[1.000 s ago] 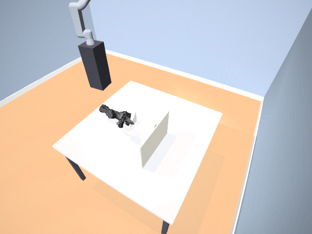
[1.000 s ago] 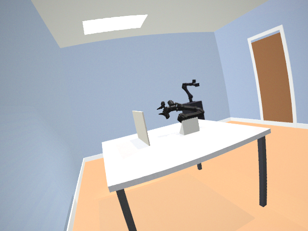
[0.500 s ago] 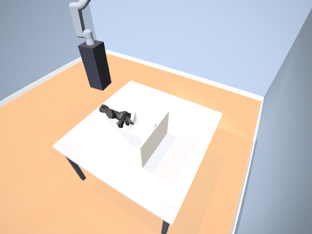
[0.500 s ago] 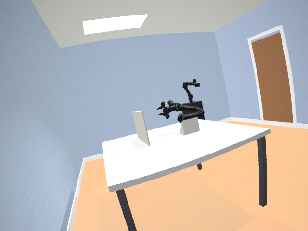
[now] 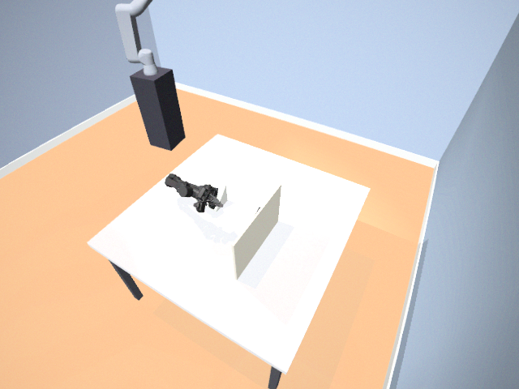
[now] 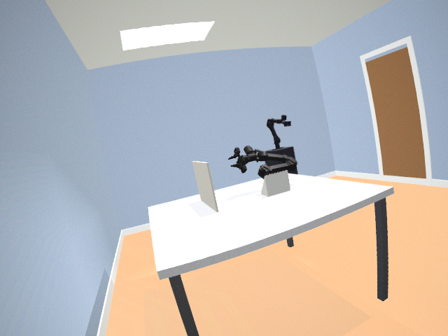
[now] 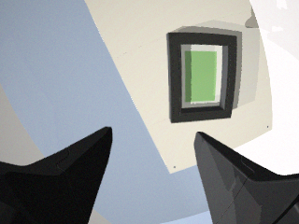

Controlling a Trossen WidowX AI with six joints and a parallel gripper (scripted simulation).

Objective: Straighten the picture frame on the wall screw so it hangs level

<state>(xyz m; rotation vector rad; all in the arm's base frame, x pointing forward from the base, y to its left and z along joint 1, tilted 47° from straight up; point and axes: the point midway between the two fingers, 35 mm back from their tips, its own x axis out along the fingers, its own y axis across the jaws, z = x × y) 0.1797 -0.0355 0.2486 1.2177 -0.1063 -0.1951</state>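
Observation:
The dark picture frame with a green picture hangs on the cream upright panel. Its sides are turned clearly out of line with the panel's edges, so it looks crooked. In the top view only a dark sliver of it shows past the panel's top edge; in the exterior view I cannot make it out. The screw and the notched strip are hidden. My gripper is open and empty, in front of the panel and well apart from it, not touching the frame.
The panel stands on the white table. A pale block with a toothed top edge stands beside my arm's base. Another arm on a dark pedestal stands beyond the table.

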